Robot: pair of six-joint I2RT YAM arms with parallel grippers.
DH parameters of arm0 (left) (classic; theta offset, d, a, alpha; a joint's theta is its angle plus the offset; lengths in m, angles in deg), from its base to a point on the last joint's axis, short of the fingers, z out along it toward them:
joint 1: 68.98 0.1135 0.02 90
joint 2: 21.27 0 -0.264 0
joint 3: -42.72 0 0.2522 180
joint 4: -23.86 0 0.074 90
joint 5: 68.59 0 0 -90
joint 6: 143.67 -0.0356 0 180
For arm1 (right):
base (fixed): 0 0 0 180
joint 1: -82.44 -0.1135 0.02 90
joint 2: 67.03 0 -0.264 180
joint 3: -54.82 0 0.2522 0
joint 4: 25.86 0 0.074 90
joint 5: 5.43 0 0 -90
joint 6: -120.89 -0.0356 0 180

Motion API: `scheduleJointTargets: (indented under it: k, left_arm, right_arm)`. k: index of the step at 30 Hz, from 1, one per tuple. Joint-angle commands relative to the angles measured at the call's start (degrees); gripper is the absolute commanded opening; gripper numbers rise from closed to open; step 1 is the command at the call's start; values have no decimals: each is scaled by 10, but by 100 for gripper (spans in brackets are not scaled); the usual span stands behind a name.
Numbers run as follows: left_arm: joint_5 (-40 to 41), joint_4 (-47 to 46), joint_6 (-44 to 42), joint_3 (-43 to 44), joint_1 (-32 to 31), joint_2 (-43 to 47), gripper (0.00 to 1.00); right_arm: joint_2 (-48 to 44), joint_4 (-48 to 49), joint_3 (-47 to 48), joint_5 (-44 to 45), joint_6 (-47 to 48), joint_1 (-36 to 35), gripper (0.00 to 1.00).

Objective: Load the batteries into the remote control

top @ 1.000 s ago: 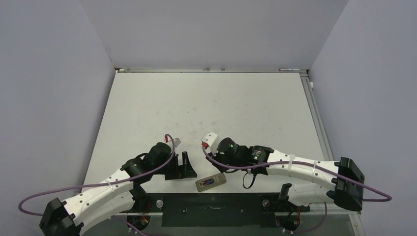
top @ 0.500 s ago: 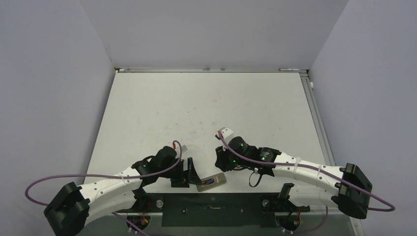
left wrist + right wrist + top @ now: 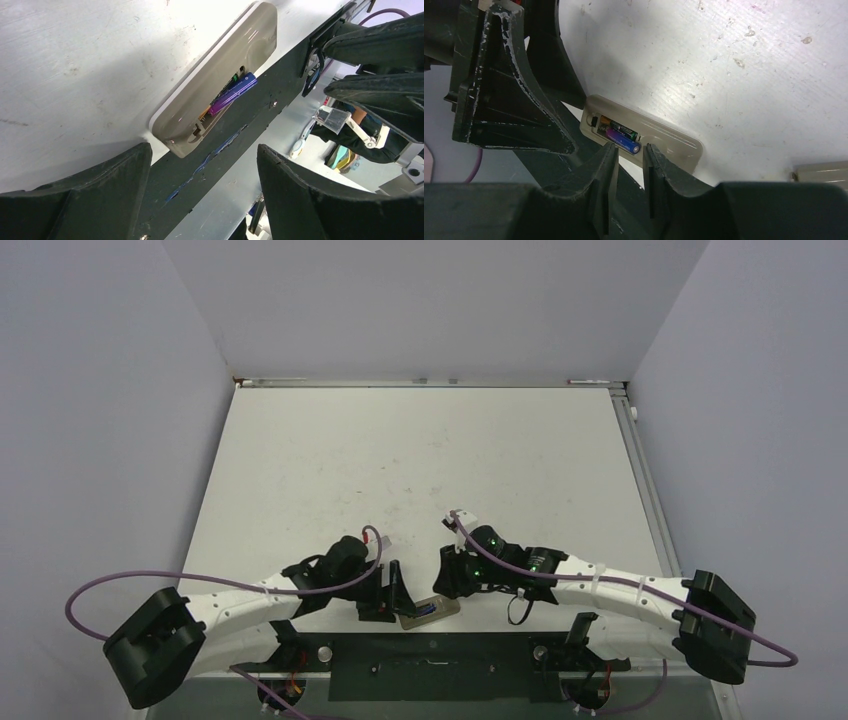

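From the top external view, the slim greyish-beige plastic remote control [image 3: 430,608] lies back up at the near edge of the flat white table [image 3: 420,460]. Its near side comes close to the black mounting strip [image 3: 430,655]. The left gripper [image 3: 392,590] sits just to the remote's left, and the right gripper [image 3: 450,575] is just behind its right end. Neither gripper's finger spacing can be told from this view.

In the left wrist view, the remote control [image 3: 225,75] runs diagonally, with its battery recess open. The short purple-blue battery [image 3: 232,92], a small cylinder, lies tilted in the recess with one end poking over the remote's near edge. Only green and orange slivers show of the second battery [image 3: 227,82] beside it. The left gripper [image 3: 205,200] has its black fingers [image 3: 90,200] spread wide, short of the remote's end, with nothing between them.

In the right wrist view, the remote control [image 3: 644,137] shows the purple-blue battery [image 3: 623,141] alongside the second battery [image 3: 619,131], which is dark with green print and a brownish-gold end. The right gripper [image 3: 630,148] hangs over the purple-blue battery's tip. Its fingers [image 3: 604,185] are set narrow, with a slim gap and nothing clamped. A flat beige piece [image 3: 824,172] lies on the table to the right of the remote.
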Motion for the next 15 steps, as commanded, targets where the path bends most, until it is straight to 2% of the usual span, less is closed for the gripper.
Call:
scheduleJointTargets:
  k: [1, 15]
  left_arm:
    - [-13, -48, 3, 9, -6, -16, 72]
    - [-20, -67, 1, 11, -9, -46, 51]
  right_arm:
    - [15, 48, -7, -17, -37, 2, 26]
    - [68, 58, -6, -71, -49, -8, 20]
